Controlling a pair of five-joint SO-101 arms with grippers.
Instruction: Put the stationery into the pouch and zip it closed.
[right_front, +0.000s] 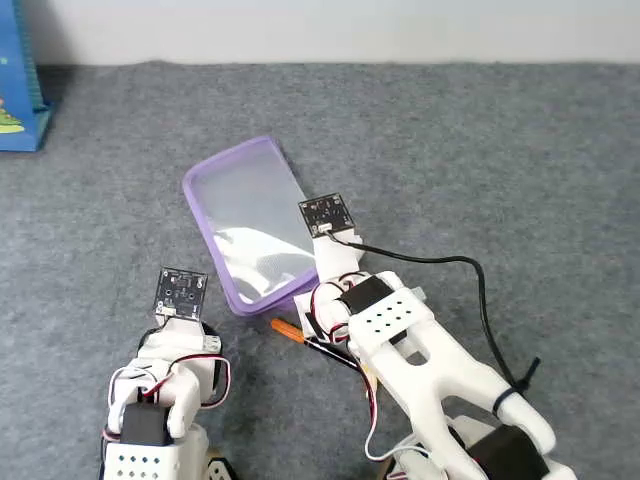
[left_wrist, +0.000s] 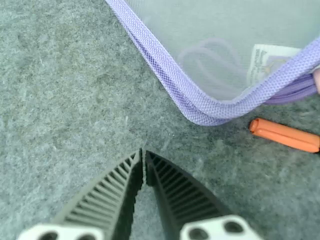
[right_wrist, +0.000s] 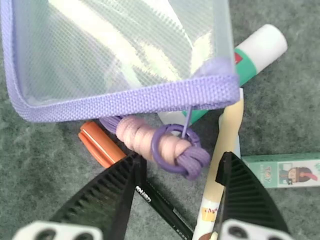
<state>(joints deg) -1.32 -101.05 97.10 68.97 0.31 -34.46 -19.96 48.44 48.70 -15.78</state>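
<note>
- The pouch (right_front: 250, 215), purple-edged clear mesh, lies flat on the grey carpet (right_front: 500, 150), in front of both arms and between them.
- The right gripper (right_wrist: 181, 157) is at the pouch's near edge, its jaws spread wide and gripping nothing.
- The zip pull (right_wrist: 172, 147), a purple ring with a knotted purple and pink cord, hangs off that edge of the pouch. It lies in the gap between the right jaws, and I cannot tell whether either jaw touches it.
- The left gripper (left_wrist: 143, 156) has its jaws pressed together, empty, over bare carpet. It is near the pouch's rounded corner (left_wrist: 200, 107) but apart from it.
- An orange pen (left_wrist: 285, 135) lies on the carpet just beside that corner, outside the pouch and off to one side of the left gripper.
- In the right wrist view the orange pen (right_wrist: 100, 142) pokes out from under the pouch edge, with its black barrel showing.
- Also outside the pouch, by the right gripper's far jaw, are:
  - a glue stick (right_wrist: 260, 50), partly under the pouch corner;
  - a cream stick (right_wrist: 225, 150);
  - a small box (right_wrist: 280, 170).
- A blue box (right_front: 15, 90) stands at the far left edge of the carpet.
</note>
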